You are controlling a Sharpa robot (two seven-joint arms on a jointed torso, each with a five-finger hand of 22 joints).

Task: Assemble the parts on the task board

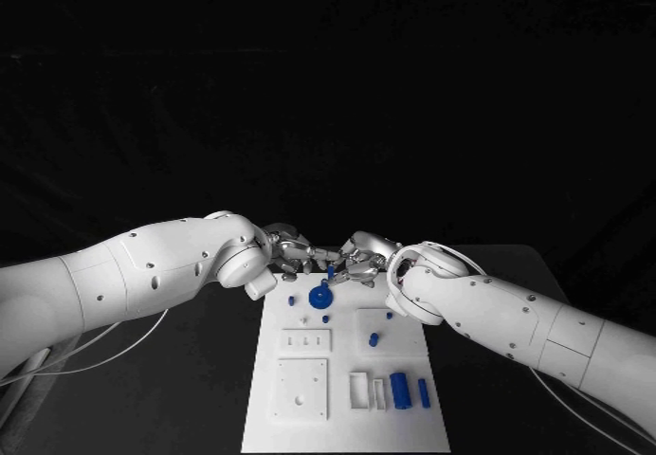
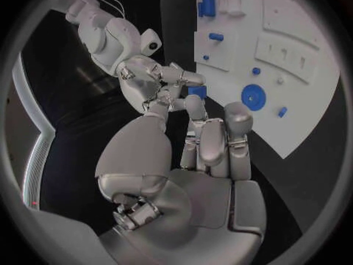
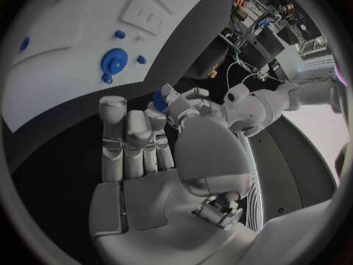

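We read this as a handover or regrasp of one small blue part [image 2: 196, 92] at the far end of the task board [image 1: 342, 417], just above the black worktop [image 1: 205, 379] edge there. Both hands meet over that end: our left hand [image 1: 283, 248] comes in from the left, our right hand [image 1: 362, 258] from the right, and their fingertips close in on the same piece. In the left wrist view the right hand's fingers [image 2: 180, 76] are clamped on the blue part, pinching it at their tips; in the right wrist view the left hand's fingers [image 3: 180, 106] touch the same blue part [image 3: 159, 102] too, so we judge both hands to be holding it, though how firmly the left grips we cannot tell. The other fingers of each hand lie fairly straight and loosely together. Just beside the hands, on the board, lies the blue round disc [image 1: 320, 299] with a small blue peg [image 1: 327, 318] near it; further toward us stand a blue stub [image 1: 372, 337] and the blue cylinders [image 1: 401, 390] beside the empty white frames at the near right. The next move, in our judgement, calls for one hand to let go cleanly while the other keeps the part upright, then to bring it down over its seat near the disc without tilting it
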